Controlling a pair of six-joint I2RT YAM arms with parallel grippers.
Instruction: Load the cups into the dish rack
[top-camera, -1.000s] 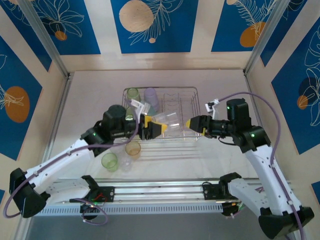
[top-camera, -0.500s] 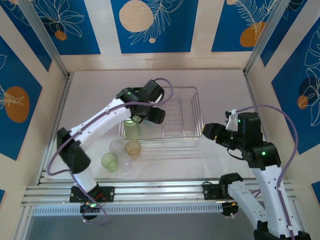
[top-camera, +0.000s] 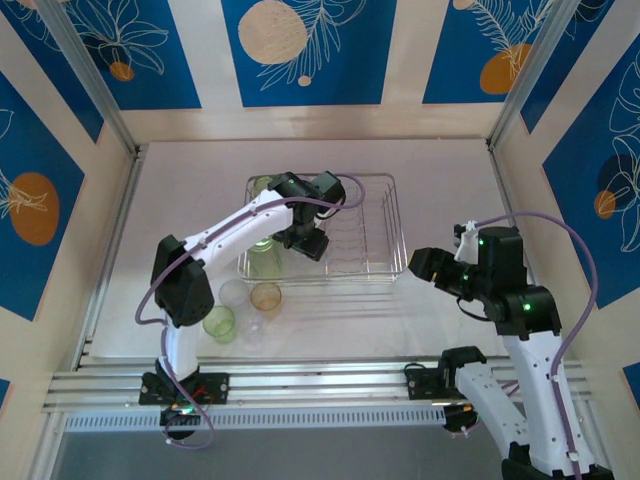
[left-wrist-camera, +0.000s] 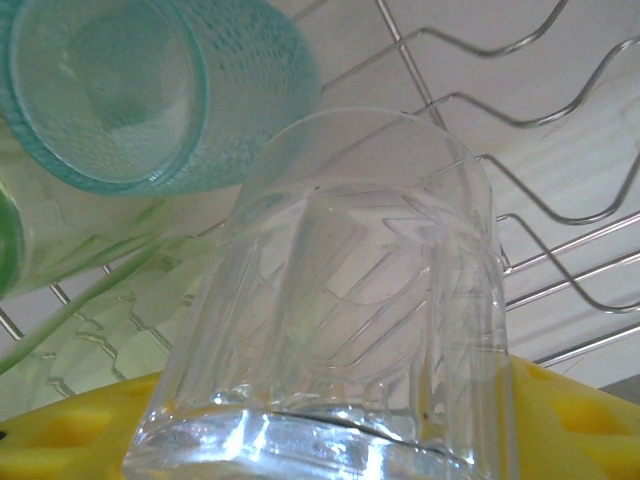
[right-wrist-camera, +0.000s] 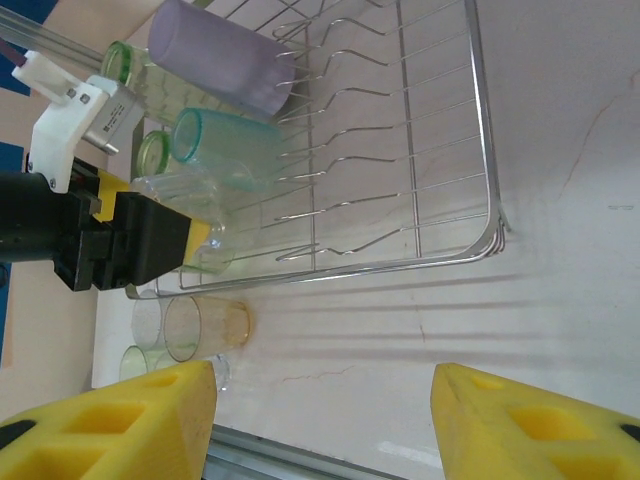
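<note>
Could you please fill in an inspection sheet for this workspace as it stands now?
Surface: pale table, faint hairline marks.
Job's things: rack holds a lilac cup, a teal cup and two green cups; an amber cup, a loose green cup and a pale cup stand on the table in front of it.
Clutter: nothing seen.
Grippers: left gripper shut on a clear cup over the rack; right gripper open, empty, beside the rack.
Cables: left cable, purple, loops over the rack; right cable, purple, arcs above its arm.
Surroundings: blue patterned walls; metal rail at the near edge.
</note>
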